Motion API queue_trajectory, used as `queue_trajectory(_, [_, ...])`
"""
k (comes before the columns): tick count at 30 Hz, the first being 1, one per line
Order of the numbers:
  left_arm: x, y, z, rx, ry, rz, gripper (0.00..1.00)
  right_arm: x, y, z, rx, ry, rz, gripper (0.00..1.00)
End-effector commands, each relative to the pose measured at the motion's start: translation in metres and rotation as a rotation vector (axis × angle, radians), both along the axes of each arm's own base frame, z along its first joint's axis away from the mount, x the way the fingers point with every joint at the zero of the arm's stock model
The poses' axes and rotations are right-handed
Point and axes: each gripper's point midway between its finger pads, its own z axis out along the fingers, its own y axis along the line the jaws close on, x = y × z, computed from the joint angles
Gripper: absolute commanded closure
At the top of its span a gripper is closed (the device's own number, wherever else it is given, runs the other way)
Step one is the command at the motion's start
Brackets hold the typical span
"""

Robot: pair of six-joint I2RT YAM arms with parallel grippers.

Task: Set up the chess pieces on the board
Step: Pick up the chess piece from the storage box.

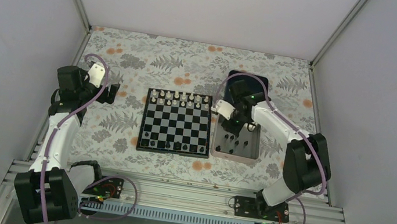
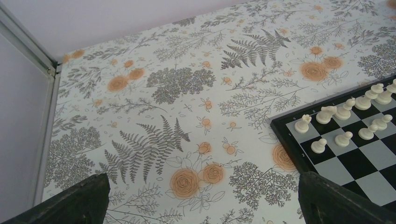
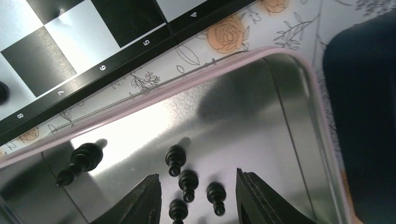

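top external cam: the board (image 1: 176, 123) sits mid-way across the flowery bench (image 1: 133, 59). white pieces (image 1: 179, 99) fill its two far rows, and only a few of the chess pieces (image 1: 178, 144) stand along its near edge. just beside the board on its right is a silver tray (image 1: 233, 159) with more of the black ones standing in it, loosely bunched. beyond that tray, off the board's far right corner, there's a dark blue tray (image 1: 263, 83). it's mostly hidden under the right arm (image 1: 276, 123), so i can't tell what's in it.

right tool (image 3: 195, 173) hangs down inside the silver tray, jaws apart, gripping nothing. the right wrist view shows small black pawns (image 3: 188, 179) standing between and right next to its fingers (image 3: 144, 200), plus a bigger piece (image 3: 81, 161) further toward the board side.

left tool (image 2: 204, 176) hovers over bare bench off the board's far left corner, wide open, nothing in it.
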Motion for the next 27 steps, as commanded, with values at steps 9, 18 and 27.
queue_trajectory(9, [0.0, -0.002, 0.005, -0.005, -0.02, -0.013, 0.0, -0.01, 0.002, -0.037, 0.0, 0.095, 0.004, 0.58])
queue_trajectory(18, [0.0, -0.001, 0.004, -0.006, -0.019, -0.013, 0.0, -0.018, -0.005, -0.057, -0.036, 0.138, -0.003, 0.59])
queue_trajectory(27, [0.0, -0.002, 0.003, -0.006, -0.017, -0.012, 0.0, -0.017, -0.008, -0.062, -0.041, 0.145, -0.01, 0.7])
